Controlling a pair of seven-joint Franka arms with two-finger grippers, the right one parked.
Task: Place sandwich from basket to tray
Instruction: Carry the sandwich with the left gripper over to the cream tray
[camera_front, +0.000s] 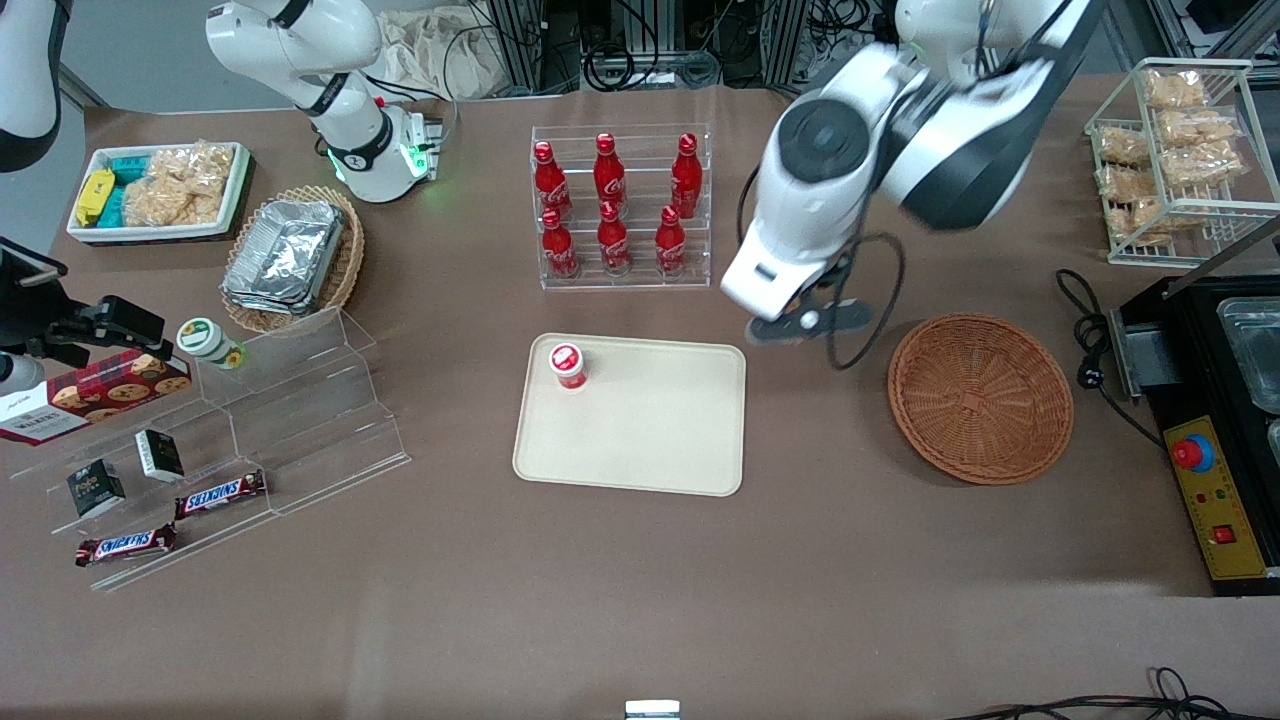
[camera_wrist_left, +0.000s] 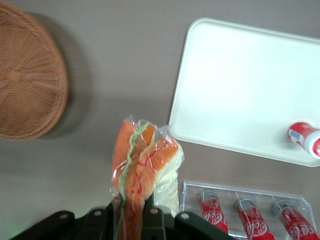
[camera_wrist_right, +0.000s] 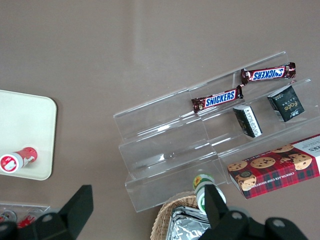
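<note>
My left gripper (camera_wrist_left: 134, 215) is shut on the sandwich (camera_wrist_left: 142, 165), a wrapped wedge with orange and green filling, held above bare table between the basket and the tray. In the front view the gripper (camera_front: 800, 322) hangs under the white wrist and the sandwich is hidden. The round reddish-brown basket (camera_front: 980, 397) is empty; it also shows in the left wrist view (camera_wrist_left: 25, 80). The beige tray (camera_front: 640, 430) lies beside the gripper, seen too in the left wrist view (camera_wrist_left: 240, 90). A small red-capped bottle (camera_front: 568, 365) stands on one tray corner.
A clear rack of red cola bottles (camera_front: 620, 205) stands farther from the front camera than the tray. A black appliance (camera_front: 1220, 420) and a wire snack rack (camera_front: 1170, 160) sit at the working arm's end. A stepped acrylic shelf (camera_front: 300, 400) and a foil-filled basket (camera_front: 290, 255) lie toward the parked arm's end.
</note>
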